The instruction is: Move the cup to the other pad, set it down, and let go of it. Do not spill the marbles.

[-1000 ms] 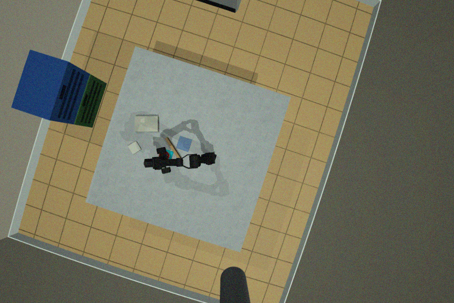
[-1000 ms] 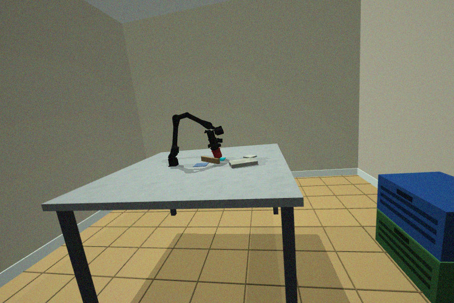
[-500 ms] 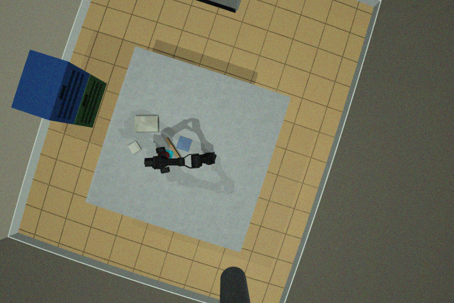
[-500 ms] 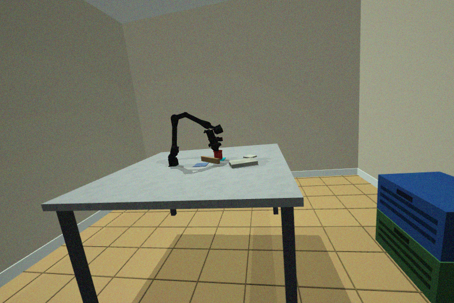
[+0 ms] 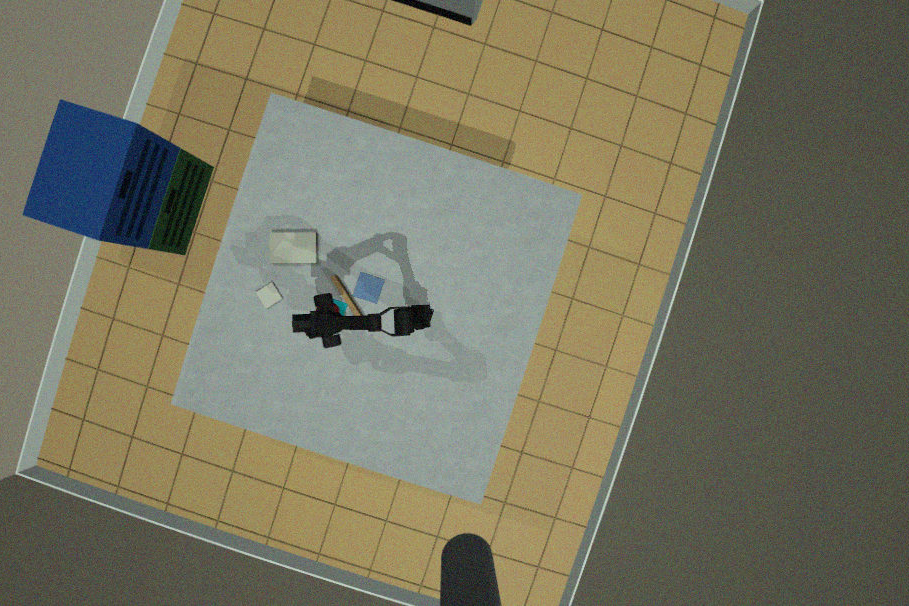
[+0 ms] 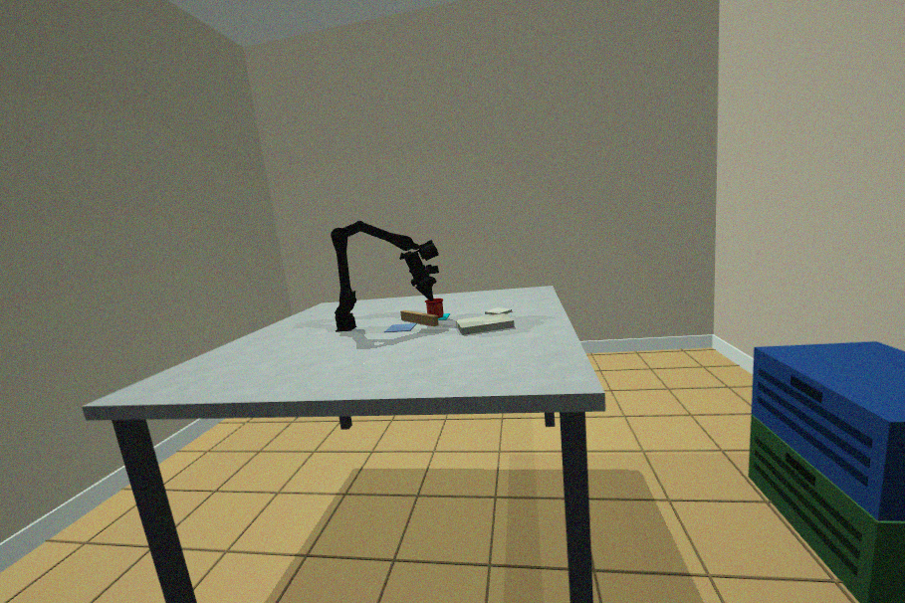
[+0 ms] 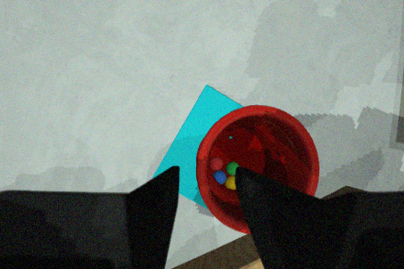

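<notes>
The red cup (image 6: pixel 434 308) (image 7: pixel 276 134) stands upright on the cyan pad (image 5: pixel 340 306) (image 6: pixel 445 316) (image 7: pixel 183 151); it hides the right part of the pad in the wrist view. Several small marbles (image 7: pixel 219 177) lie together inside the cup. My gripper (image 6: pixel 430 299) (image 7: pixel 207 174) is partly open just above the cup's rim, with nothing gripped. In the wrist view its left finger is outside the rim and its right finger is over the mouth. The blue pad (image 5: pixel 369 287) (image 6: pixel 399 328) has nothing on it. From above, the arm hides most of the cup.
A wooden bar (image 5: pixel 346 294) (image 6: pixel 418 317) (image 7: pixel 218 257) lies between the two pads, close to the cup. A flat pale box (image 5: pixel 293 246) (image 6: pixel 485 326) and a small pale block (image 5: pixel 269 295) (image 6: pixel 498 310) lie farther out on the table (image 5: pixel 427 443) (image 6: pixel 339 376).
</notes>
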Tool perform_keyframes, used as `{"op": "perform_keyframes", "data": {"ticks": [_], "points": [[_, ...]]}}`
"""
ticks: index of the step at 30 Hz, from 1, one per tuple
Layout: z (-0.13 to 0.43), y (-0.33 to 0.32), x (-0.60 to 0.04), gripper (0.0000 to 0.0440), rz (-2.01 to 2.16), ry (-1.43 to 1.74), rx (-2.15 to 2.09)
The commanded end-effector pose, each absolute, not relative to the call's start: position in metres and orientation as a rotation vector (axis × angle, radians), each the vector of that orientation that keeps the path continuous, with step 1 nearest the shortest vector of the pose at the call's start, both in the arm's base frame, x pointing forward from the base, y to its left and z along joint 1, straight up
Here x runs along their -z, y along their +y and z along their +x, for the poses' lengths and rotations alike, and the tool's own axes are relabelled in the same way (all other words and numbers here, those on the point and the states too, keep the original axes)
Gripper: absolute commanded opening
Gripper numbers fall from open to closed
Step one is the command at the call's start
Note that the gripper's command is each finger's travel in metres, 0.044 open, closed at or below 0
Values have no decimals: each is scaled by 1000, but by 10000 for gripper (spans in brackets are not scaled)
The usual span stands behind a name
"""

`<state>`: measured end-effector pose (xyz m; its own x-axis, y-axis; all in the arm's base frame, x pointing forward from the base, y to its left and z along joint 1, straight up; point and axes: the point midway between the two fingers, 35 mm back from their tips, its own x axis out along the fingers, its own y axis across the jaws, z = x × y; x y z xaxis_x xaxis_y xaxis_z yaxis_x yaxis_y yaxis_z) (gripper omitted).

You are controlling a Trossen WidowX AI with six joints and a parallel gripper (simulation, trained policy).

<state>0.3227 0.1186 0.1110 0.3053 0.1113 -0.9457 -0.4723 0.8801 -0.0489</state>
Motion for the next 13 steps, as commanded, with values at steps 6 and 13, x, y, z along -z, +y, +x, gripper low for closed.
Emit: {"op": "perform_keyframes", "data": {"ticks": [6,13], "points": [[319,118,-134,196,-308,1149,-399],[322,115,-155,319,-290,1098,-389]]}}
